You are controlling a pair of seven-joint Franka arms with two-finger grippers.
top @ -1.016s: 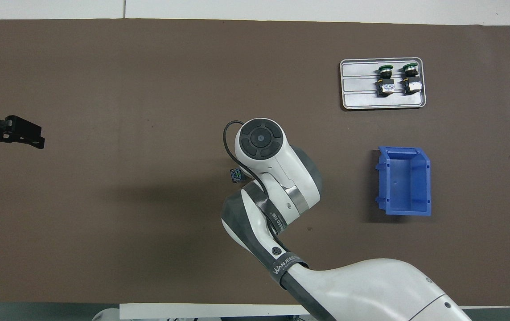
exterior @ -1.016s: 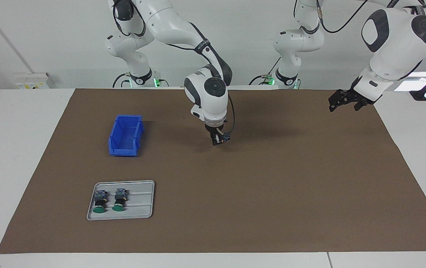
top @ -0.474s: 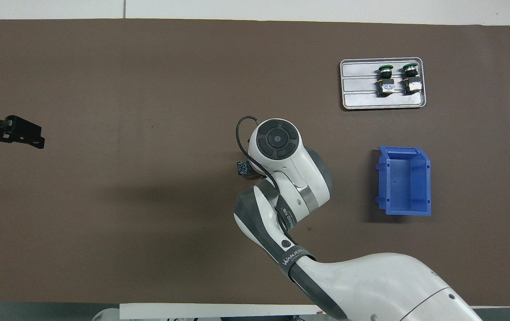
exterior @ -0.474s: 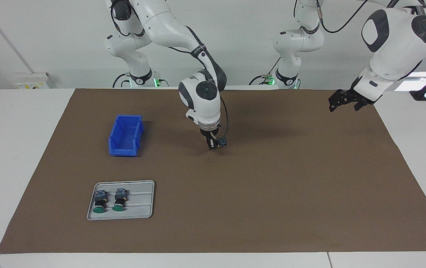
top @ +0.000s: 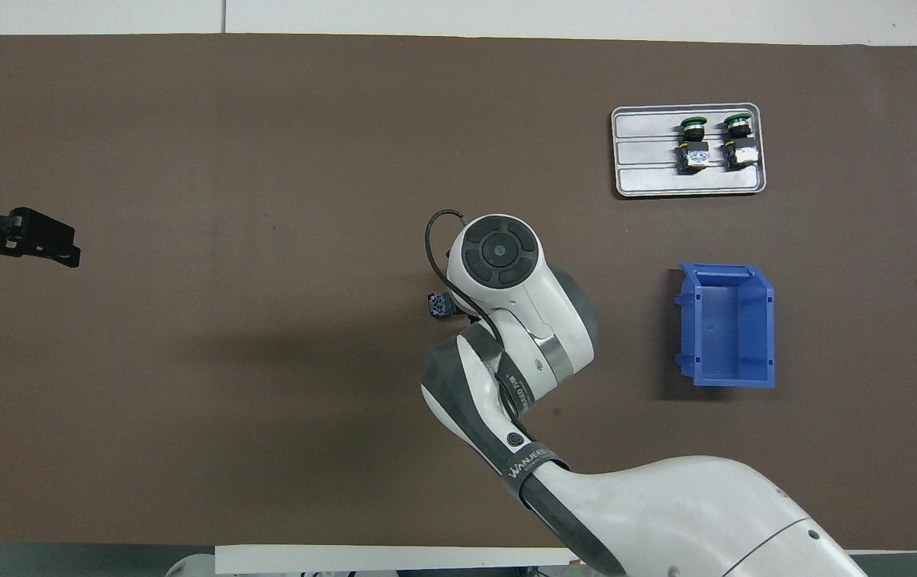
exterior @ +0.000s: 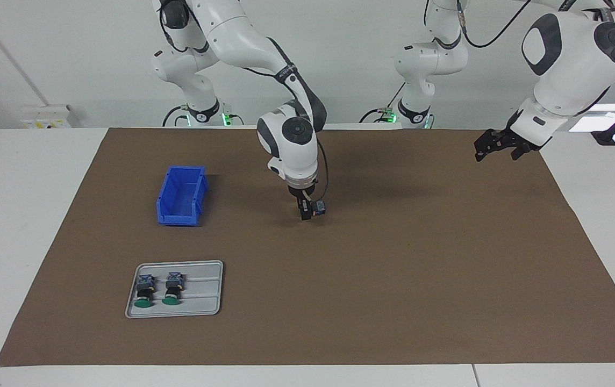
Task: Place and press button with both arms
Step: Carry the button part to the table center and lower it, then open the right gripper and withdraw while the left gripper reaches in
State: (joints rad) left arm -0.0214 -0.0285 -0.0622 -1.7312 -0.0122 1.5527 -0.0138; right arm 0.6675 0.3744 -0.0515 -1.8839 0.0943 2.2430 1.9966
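Brown matting (exterior: pixel 420 279) covers most of a white bench (exterior: pixel 28 215), with a plain white wall at the robots' end.

Over the edge of the mat at the left arm's end, the left tool (exterior: pixel 493 146) hangs in the air, spread wide and empty; this arm waits.

At the middle of the mat the right tool (exterior: pixel 307 214) points straight down, very low. The button (exterior: pixel 319 207) sits at its tip, blue-grey contact block showing. Whether this tool grips it or has let go cannot be told, nor whether the button touches the mat.

Toward the right arm's end stands an empty blue bin (exterior: pixel 181 219). Farther from the robots than the bin lies a grey tray (exterior: pixel 205 290) holding two spare buttons (exterior: pixel 143 293) side by side, green caps pointing away from the robots.

The step in hand looks like setting the button down. The tool should probably lift straight up so it does not tip it.

Bare mat surrounds the button on all sides, well apart from bin, tray and mat edges, leaving the left arm an open path in.
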